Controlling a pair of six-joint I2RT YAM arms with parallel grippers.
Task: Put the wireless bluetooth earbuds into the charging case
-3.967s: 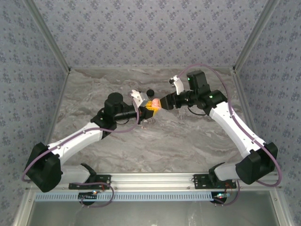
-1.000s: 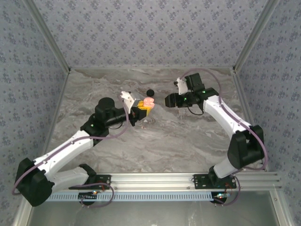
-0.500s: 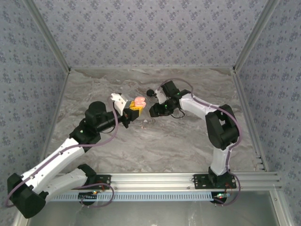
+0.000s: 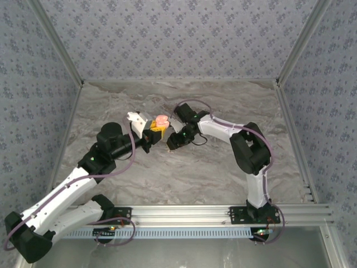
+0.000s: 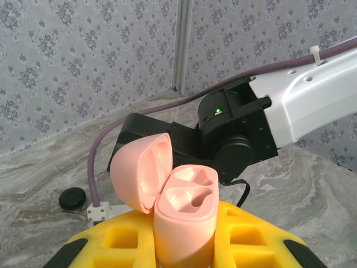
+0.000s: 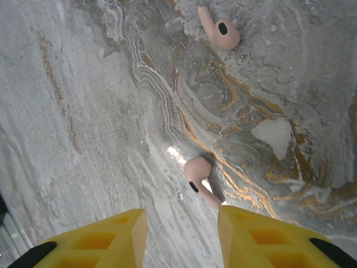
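Since four seconds ago the right arm has dropped from beside the charging case (image 4: 162,120) down toward the table, and the left arm has drawn the case back and to the left.

From above, the left gripper (image 4: 153,132) is clamped on the pink case, which sits lid-up over the marble table (image 4: 195,178). The right gripper (image 4: 174,140) hangs low just right of the case and a little nearer the arm bases, close to it but apart.

On the left wrist camera, the case stands upright between the yellow fingers (image 5: 251,234), gripped by its lower body. Its lid is hinged open to the left, and both moulded sockets are bare. The right arm (image 5: 240,128) crosses close behind the case. A black round puck (image 5: 72,198) lies on the table left of the case and beyond it.

On the right wrist camera, the jaws stand partly apart with nothing between them. Two pink wireless bluetooth earbuds lie loose on the marble, outside the case. One earbud (image 6: 199,178) lies just ahead of the gap between the fingers, its stem pointing toward the right-hand finger. The other earbud (image 6: 219,28) rests well beyond it, near the top edge.
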